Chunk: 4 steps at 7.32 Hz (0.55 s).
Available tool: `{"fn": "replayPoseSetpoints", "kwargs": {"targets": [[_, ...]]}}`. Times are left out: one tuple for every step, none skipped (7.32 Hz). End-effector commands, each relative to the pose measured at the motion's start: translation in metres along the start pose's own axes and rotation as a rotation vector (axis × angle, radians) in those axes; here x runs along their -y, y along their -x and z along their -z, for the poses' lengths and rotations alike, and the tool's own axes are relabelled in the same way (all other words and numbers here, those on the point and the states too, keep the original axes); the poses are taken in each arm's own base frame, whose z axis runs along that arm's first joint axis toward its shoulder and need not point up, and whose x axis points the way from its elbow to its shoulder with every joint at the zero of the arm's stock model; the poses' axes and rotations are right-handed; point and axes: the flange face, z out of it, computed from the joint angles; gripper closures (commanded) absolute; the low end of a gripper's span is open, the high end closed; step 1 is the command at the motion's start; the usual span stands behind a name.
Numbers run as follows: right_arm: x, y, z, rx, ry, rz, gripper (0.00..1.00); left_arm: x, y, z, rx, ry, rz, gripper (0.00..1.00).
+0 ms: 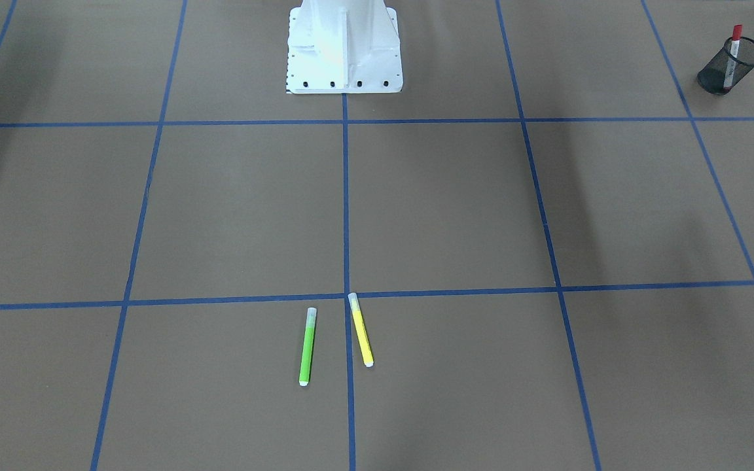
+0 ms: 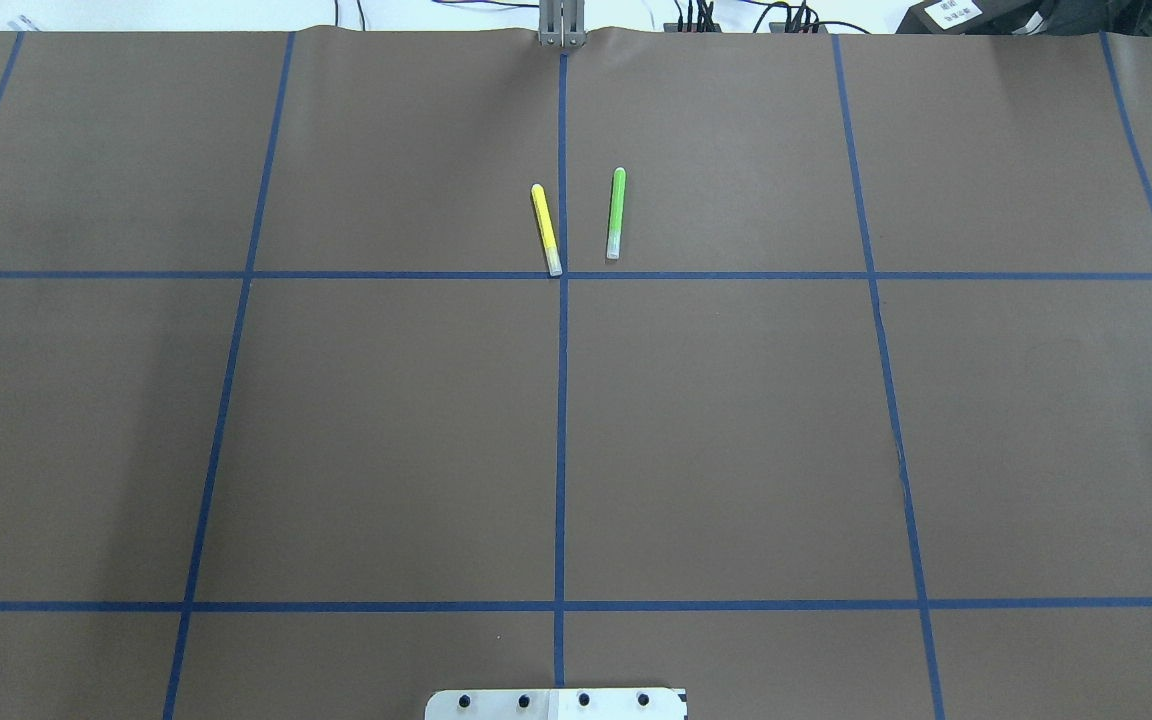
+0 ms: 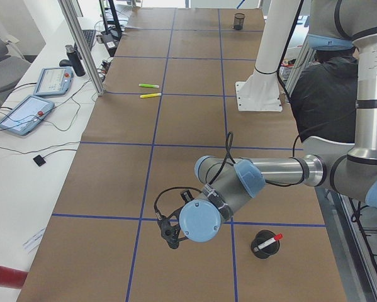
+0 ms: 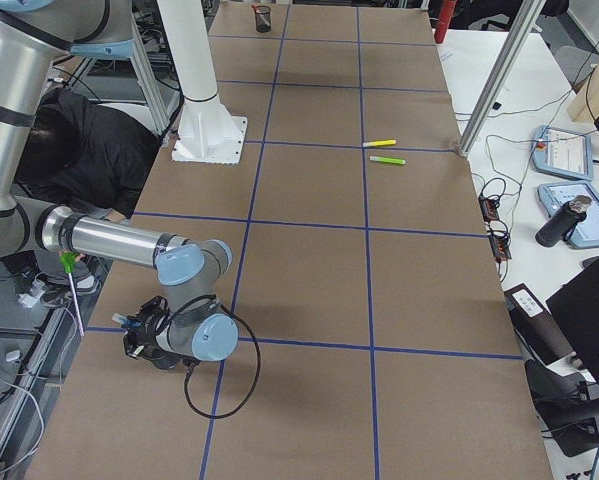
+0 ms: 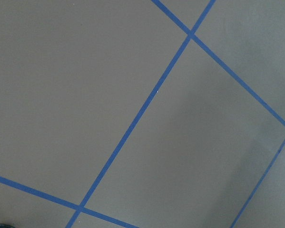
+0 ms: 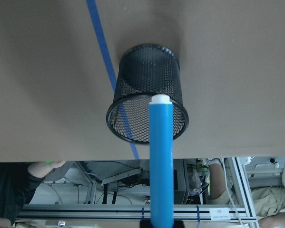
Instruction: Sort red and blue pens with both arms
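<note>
In the right wrist view the blue pen (image 6: 161,161) hangs upright, white end down, just over the rim of a black mesh cup (image 6: 147,80). My right gripper (image 6: 161,222) is shut on the pen's top at the frame's bottom edge. The red pen (image 1: 734,52) stands in another black mesh cup (image 1: 730,65) on my left side, also seen from the left end (image 3: 265,244). My left gripper (image 3: 169,233) hovers near that cup, above the table, and I cannot tell whether it is open or shut. The left wrist view shows only brown table, blue tape and a bit of a black cup's rim.
A green marker (image 2: 615,212) and a yellow marker (image 2: 546,228) lie side by side at the table's far middle. The white robot base (image 1: 344,46) stands at the near edge. A person in dark clothes (image 4: 89,140) bends beside the base. Tablets and cables (image 3: 31,107) lie beyond the far edge.
</note>
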Motion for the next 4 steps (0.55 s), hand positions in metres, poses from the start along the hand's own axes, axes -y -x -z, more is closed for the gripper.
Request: {"fn": "replayPoseSetpoints", "kwargs": {"targets": [[0.0076, -0.0111, -0.0114, 0.065, 0.000, -0.030, 1.00, 0.0022, -0.0115, 0.0046, 0.003, -0.009, -0.023, 0.00], [0.0095, -0.0139, -0.0142, 0.079, 0.000, -0.037, 1.00, 0.0026, -0.0123, 0.0050, 0.003, -0.009, -0.024, 0.00], [0.0095, -0.0142, -0.0148, 0.083, 0.002, -0.040, 1.00, 0.0029, -0.0132, 0.0034, 0.005, -0.006, -0.026, 0.00], [0.0096, -0.0145, -0.0152, 0.086, 0.003, -0.044, 1.00, 0.0030, -0.0133, 0.0028, 0.007, -0.004, -0.027, 0.00]]}}
